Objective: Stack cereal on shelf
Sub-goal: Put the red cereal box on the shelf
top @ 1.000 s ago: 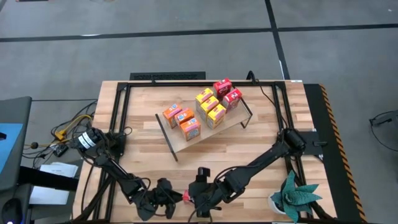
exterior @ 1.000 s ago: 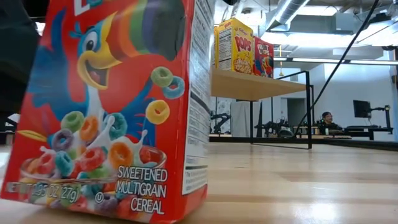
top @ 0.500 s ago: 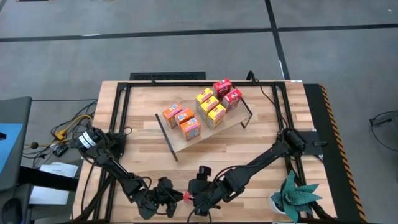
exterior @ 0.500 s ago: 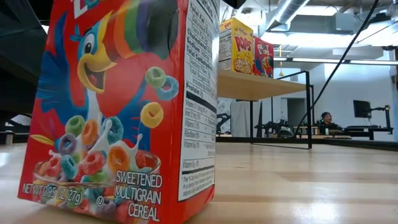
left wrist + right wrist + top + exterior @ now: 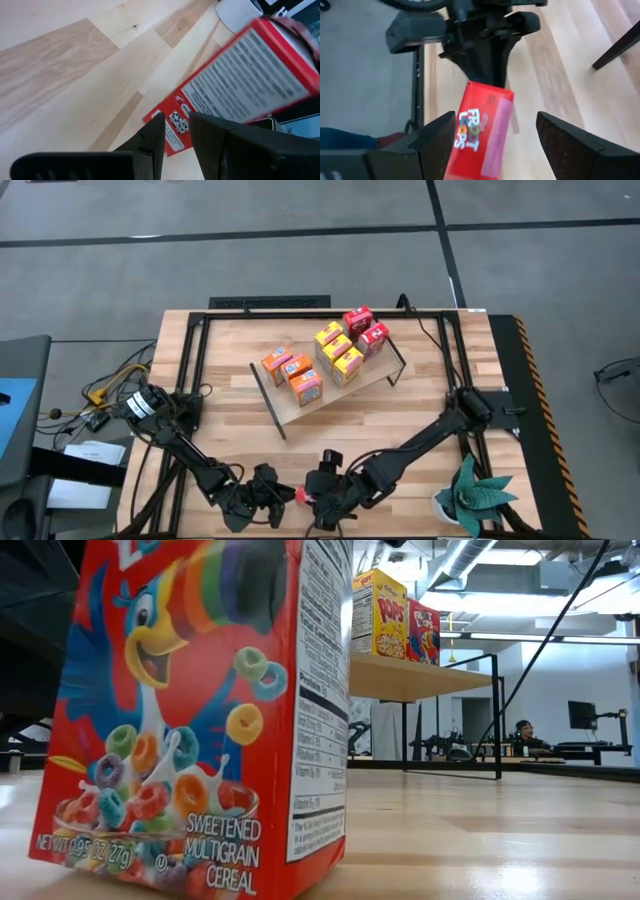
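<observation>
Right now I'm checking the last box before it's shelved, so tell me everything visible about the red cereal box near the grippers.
The red cereal box is printed cardboard: a toucan, colored loops in a bowl, nutrition text on its side. It is held tilted in the left gripper's fingers at the near edge, beside the open right gripper, whose fingers flank it without clearly touching.

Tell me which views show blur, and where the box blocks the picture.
Low view: the red cereal box fills the picture's left half, hiding the table behind it; the shelf stays sharp. Left wrist view: the box's upper edge is smeared. Right wrist view: the red cereal box looks soft.
</observation>
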{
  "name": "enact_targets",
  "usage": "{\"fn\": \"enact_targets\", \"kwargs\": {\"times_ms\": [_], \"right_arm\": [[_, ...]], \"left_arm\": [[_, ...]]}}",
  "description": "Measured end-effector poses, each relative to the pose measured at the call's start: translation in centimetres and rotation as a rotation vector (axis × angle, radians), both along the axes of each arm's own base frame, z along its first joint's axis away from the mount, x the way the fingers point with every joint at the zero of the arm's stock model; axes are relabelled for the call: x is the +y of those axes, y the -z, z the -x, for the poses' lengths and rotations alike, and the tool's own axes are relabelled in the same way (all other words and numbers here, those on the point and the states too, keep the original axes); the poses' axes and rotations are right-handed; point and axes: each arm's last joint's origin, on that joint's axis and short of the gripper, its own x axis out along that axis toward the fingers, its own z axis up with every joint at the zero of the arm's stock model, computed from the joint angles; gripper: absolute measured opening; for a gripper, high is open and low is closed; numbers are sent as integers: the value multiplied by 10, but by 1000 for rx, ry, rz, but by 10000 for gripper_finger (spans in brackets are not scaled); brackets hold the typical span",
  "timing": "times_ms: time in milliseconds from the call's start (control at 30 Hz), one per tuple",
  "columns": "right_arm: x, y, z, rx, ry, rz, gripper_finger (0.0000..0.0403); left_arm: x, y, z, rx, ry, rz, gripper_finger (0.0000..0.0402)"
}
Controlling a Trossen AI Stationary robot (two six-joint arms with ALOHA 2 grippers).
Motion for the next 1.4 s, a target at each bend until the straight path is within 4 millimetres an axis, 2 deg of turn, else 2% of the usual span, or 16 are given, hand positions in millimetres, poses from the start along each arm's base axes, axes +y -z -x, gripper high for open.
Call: {"fn": "enact_targets", "kwargs": {"times_ms": [200,1400], "right_arm": [[1,4,1,7,21,-20,302],[10,1,4,-61,77,-33,302]], "left_arm": [[0,0,0,-1,-4,7,76],[0,0,0,-3,-10,14,76]]}}
